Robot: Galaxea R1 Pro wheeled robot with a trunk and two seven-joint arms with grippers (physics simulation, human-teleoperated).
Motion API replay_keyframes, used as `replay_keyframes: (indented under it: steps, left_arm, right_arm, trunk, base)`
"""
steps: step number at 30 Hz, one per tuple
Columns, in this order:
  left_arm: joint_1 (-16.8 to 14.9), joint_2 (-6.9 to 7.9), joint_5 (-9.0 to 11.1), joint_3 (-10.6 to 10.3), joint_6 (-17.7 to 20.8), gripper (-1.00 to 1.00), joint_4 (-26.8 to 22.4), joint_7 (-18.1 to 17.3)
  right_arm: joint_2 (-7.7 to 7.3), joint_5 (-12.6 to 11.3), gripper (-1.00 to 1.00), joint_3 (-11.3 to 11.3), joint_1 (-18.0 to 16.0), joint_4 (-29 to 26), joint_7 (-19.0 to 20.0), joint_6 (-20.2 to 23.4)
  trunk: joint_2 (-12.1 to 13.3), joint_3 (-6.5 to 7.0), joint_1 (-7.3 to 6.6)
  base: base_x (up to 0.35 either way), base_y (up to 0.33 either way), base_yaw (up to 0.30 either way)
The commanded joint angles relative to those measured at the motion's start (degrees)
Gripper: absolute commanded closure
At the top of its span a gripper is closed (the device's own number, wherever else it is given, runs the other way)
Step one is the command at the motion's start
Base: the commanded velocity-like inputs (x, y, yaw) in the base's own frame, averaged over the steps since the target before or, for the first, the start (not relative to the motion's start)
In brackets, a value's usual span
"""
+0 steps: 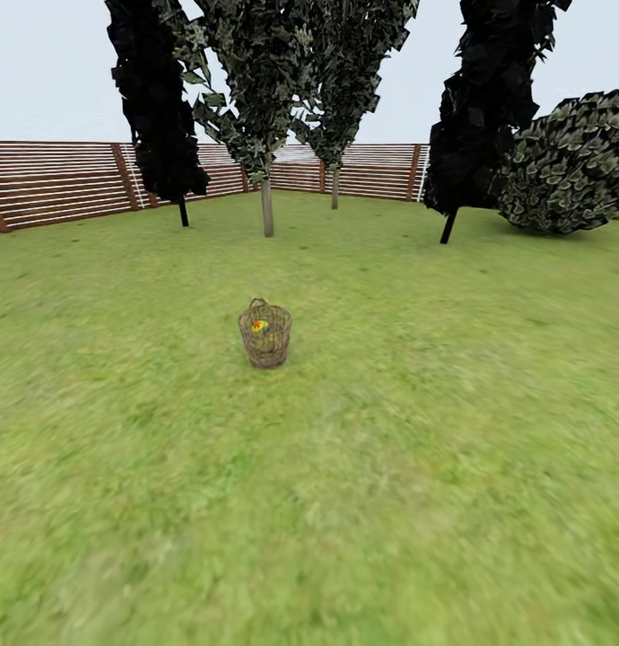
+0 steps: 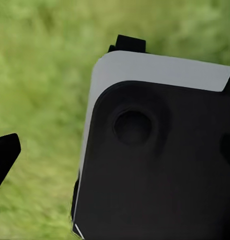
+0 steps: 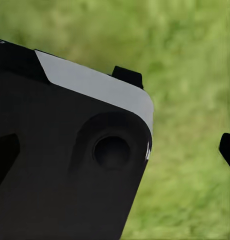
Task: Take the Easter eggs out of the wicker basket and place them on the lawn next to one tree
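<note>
The wicker basket (image 1: pixel 265 345) stands upright on the lawn (image 1: pixel 435 467), mid-distance and a little left of centre in the head view. A patch of yellow and red of the Easter eggs (image 1: pixel 259 326) shows through its open top; how many lie inside I cannot tell. Further back rises a tree (image 1: pixel 267 208) with a pale straight trunk and a leafy crown. In the left wrist view my left gripper (image 2: pixel 115 152) is open, one black fingertip (image 2: pixel 5 156) at the frame's edge, over grass and the robot's own body. My right gripper (image 3: pixel 115 152) is open too, with nothing between its fingers.
A second pale-trunked tree (image 1: pixel 335 187) stands further back. Dark narrow trees (image 1: pixel 161 117) (image 1: pixel 484 117) flank them, and a round leafy bush (image 1: pixel 570 166) sits at the right. A brown slat fence (image 1: pixel 67 184) closes the garden behind. Open grass lies between me and the basket.
</note>
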Motion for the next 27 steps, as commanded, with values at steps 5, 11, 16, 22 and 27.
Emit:
replay_keyframes:
  steps: [5,11,16,22,27]
  left_arm:
    - [-0.1,0.4,0.3,0.3,0.0,-1.0,0.1,0.1]
    - [-0.1,0.36,0.3,0.3,0.0,-1.0,0.1,0.1]
    - [-0.1,0.22,0.3,0.3,0.0,-1.0,0.1,0.1]
    - [-0.1,-0.13,0.2,0.3,0.0,-1.0,0.1,0.1]
    - [-0.1,-0.15,0.1,0.3,0.0,-1.0,0.1,0.1]
  right_arm:
    - [0.07,0.2,-1.0,0.2,-0.1,0.2,-0.3,-0.4]
    - [0.09,0.2,-1.0,0.2,-0.1,0.2,-0.3,-0.4]
    - [0.07,0.5,-1.0,0.2,-0.1,0.2,-0.2,-0.4]
    - [-0.2,0.9,-1.0,0.4,-0.1,0.1,-0.1,-0.4]
    - [0.03,0.8,-1.0,0.4,-0.1,0.1,-0.1,-0.5]
  trunk:
    - [0.0,-0.35,0.03]
    - [0.0,-0.78,0.03]
    - [0.0,-0.99,0.03]
    - [0.0,-1.01,0.03]
    - [0.0,-1.01,0.03]
  base:
    - [0.342,0.0,0.137]
    - [0.342,0.0,0.164]
    - [0.342,0.0,0.092]
    - [0.342,0.0,0.006]
    - [0.342,0.0,0.0]
